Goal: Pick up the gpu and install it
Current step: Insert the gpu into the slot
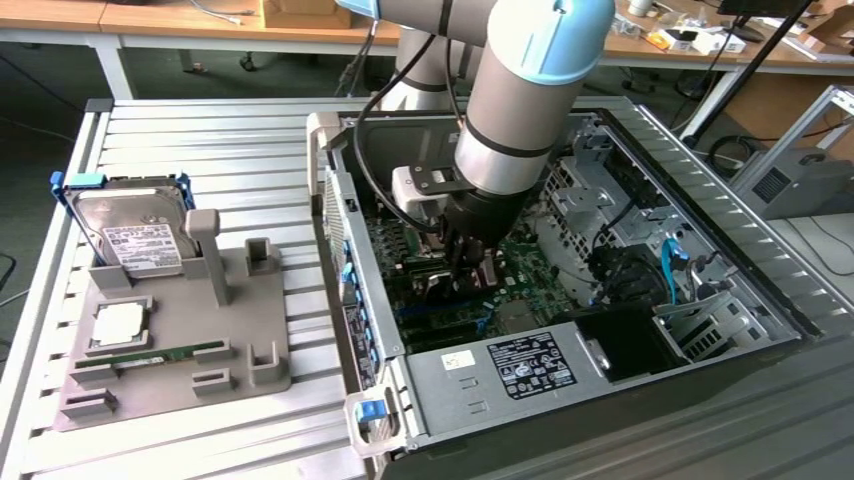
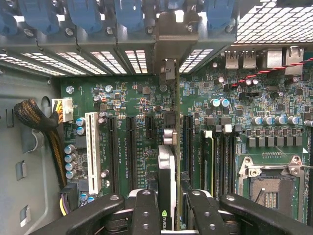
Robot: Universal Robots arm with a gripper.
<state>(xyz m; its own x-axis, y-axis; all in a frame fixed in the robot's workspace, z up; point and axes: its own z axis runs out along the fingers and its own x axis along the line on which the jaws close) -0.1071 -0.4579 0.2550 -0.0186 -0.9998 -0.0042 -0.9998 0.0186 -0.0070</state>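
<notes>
The gpu (image 2: 166, 164) shows edge-on in the wrist view, a thin card with a silver middle part and its metal bracket toward the case's rear slot openings. My gripper (image 2: 168, 208) is shut on it, one black finger (image 2: 144, 210) on each side. The card stands on edge over the green motherboard (image 2: 122, 98), in line with the long black expansion slots (image 2: 131, 152); whether it is seated I cannot tell. In the exterior view the gripper (image 1: 470, 255) reaches down inside the open computer case (image 1: 747, 250), and the arm hides most of the card.
On the exterior view's left, a grey tray (image 1: 254, 340) carries a hard drive (image 1: 134, 240), a processor (image 1: 118, 325) and a green memory stick (image 1: 154, 357). Inside the case are the power supply (image 1: 514, 370), drive cages, blue cables and an empty CPU socket (image 2: 266, 188).
</notes>
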